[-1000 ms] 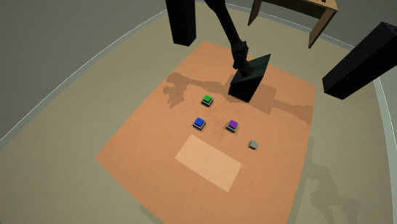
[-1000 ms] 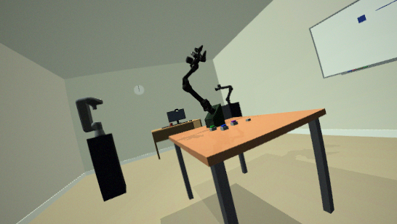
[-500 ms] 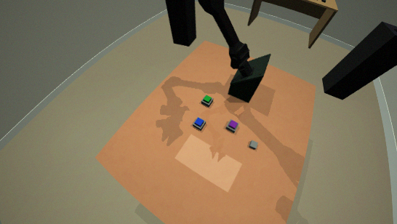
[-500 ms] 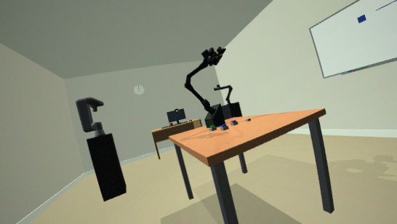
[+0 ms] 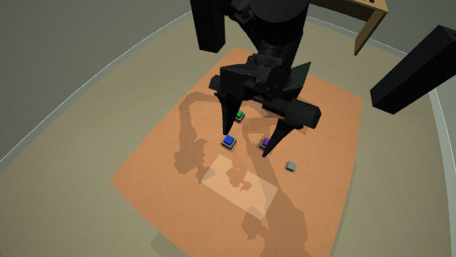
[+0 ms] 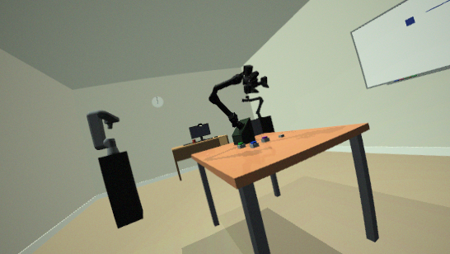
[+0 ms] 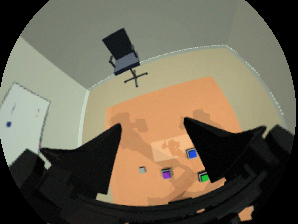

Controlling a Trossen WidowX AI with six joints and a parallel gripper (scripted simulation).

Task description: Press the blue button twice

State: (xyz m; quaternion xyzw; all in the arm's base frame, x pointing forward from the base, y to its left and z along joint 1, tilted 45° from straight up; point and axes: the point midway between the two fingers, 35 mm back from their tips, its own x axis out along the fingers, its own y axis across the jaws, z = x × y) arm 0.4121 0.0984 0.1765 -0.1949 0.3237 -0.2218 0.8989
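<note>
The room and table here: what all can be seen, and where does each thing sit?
Table: one, orange top, dark legs, middle of the room.
Blue button: one, blue on a grey base, mid-table.
Green button: one, green, beyond the blue one, toward the arm's base.
Purple button: one, purple, beside the blue one, partly behind a fingertip.
Grey block: one, grey, past the purple button, apart from it.
Pale rectangle: one, lighter orange patch on the table top.
Whiteboard: one, white, on the wall.
Wall clock: one, white.
Desk: one, wooden, with a monitor.
Office chair: one, dark, on the floor.
Arm: one, black, raised high.
Gripper: one, black, open, holding nothing, well above the buttons.
</note>
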